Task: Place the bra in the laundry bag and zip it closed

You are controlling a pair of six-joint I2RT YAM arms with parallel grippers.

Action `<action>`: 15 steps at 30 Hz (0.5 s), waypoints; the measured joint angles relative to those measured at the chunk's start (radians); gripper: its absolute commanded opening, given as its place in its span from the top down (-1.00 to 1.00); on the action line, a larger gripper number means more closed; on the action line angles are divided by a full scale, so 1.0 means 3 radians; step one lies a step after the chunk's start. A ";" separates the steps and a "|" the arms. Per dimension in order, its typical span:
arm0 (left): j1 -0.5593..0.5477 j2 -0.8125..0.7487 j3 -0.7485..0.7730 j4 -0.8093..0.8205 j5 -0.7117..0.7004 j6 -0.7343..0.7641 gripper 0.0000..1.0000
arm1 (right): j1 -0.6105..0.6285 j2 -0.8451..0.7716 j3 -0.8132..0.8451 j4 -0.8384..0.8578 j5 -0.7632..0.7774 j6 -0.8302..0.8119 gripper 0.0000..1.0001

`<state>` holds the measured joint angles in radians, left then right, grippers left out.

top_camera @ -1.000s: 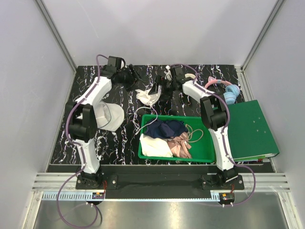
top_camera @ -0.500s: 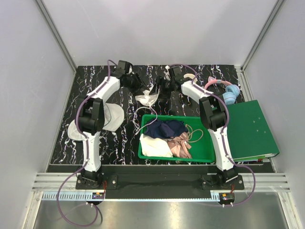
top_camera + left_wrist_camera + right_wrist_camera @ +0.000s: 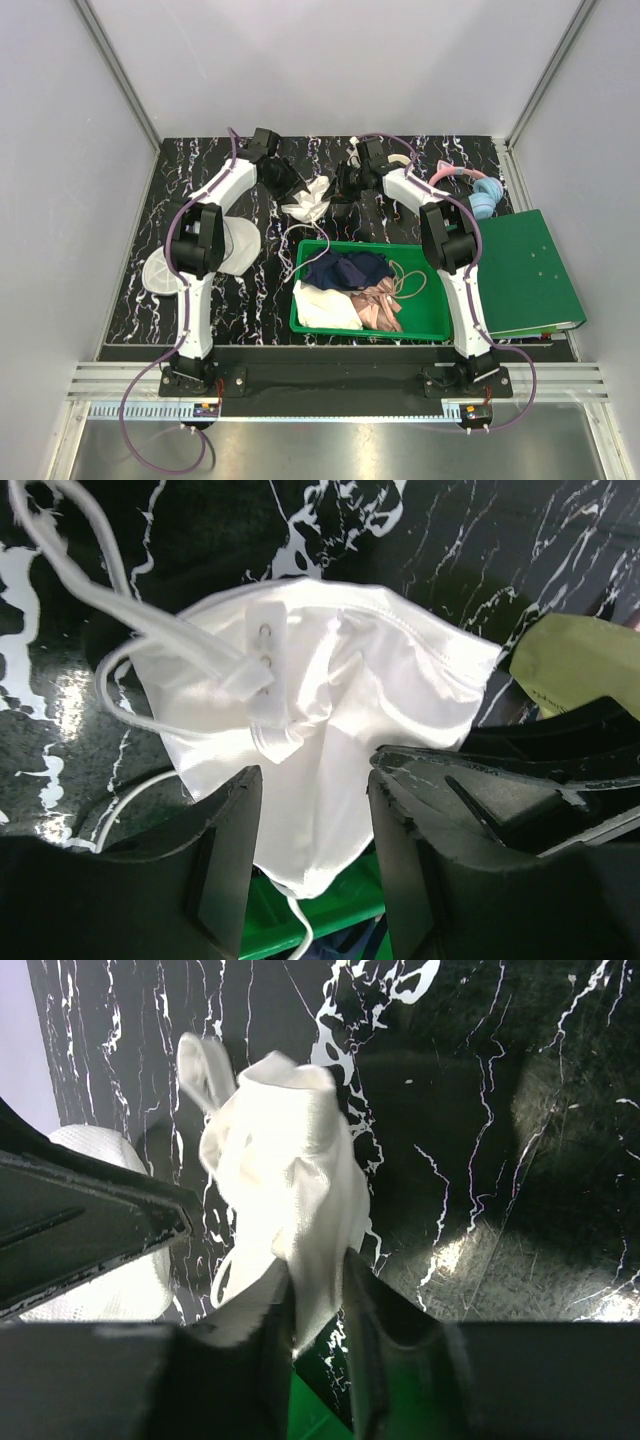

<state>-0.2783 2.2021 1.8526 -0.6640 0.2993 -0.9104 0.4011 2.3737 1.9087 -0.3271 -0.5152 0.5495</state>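
Note:
The cream-white bra (image 3: 309, 199) lies crumpled on the black marbled table, just behind the green bin. My right gripper (image 3: 337, 193) meets it from the right. In the right wrist view that gripper (image 3: 318, 1282) is shut on a fold of the bra (image 3: 290, 1170). My left gripper (image 3: 289, 184) reaches in from the left. In the left wrist view its jaws (image 3: 315, 780) stand apart, with the bra's cup and hook strap (image 3: 330, 700) between and beyond them. The white mesh laundry bag (image 3: 236, 246) lies open at the left, partly under the left arm.
A green bin (image 3: 436, 326) holding navy, cream and pink-beige garments sits in front of the bra. A green binder (image 3: 526, 270) lies at the right edge. Blue and pink items (image 3: 486, 197) rest at the back right.
My left gripper has come down towards the bra. The right gripper's jaws have closed on the bra's cloth.

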 measured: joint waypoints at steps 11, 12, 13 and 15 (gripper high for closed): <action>0.0000 0.0322 0.0284 -0.0146 -0.0167 -0.0047 0.21 | 0.0000 0.0064 0.0008 -0.0001 -0.0005 -0.0003 0.63; 0.0000 0.0351 0.0301 -0.0165 -0.0169 -0.0047 0.22 | 0.0000 0.0064 0.0008 0.0000 -0.0006 -0.0004 0.63; 0.0000 0.0366 0.0309 -0.0172 -0.0174 -0.0047 0.23 | 0.0000 0.0064 0.0009 0.0000 -0.0006 -0.0003 0.63; 0.0000 0.0401 0.0328 -0.0184 -0.0181 -0.0045 0.35 | 0.0000 0.0065 0.0009 0.0000 -0.0006 -0.0003 0.63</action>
<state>-0.2783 2.3222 1.9511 -0.7193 0.2451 -0.9237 0.4011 2.3932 1.9114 -0.3271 -0.5171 0.5488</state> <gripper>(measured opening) 0.389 0.194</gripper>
